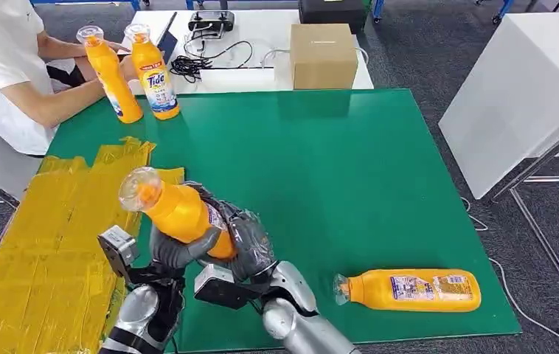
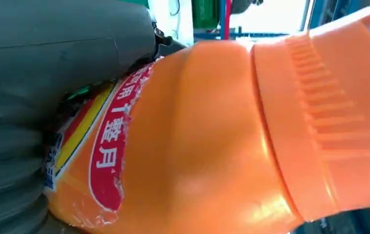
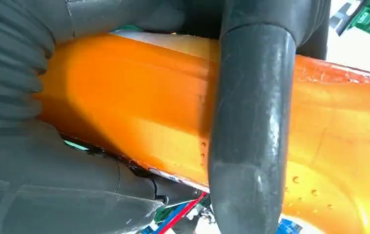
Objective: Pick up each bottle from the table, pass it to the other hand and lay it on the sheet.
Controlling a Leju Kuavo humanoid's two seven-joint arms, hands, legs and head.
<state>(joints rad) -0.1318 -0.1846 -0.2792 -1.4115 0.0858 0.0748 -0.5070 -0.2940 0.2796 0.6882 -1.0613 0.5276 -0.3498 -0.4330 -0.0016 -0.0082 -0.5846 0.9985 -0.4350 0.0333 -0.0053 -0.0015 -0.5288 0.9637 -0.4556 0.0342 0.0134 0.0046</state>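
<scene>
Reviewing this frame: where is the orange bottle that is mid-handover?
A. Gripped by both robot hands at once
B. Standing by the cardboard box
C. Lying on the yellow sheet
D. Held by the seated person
A: both the left hand and the right hand grip the orange bottle above the green table.

Both arms are raised and brought together at the body's centre. The left hand [image 1: 181,247] and the right hand [image 1: 251,247] are each wrapped around one orange bottle [image 1: 177,210], fingers [image 3: 251,141] curled across its body.
</scene>
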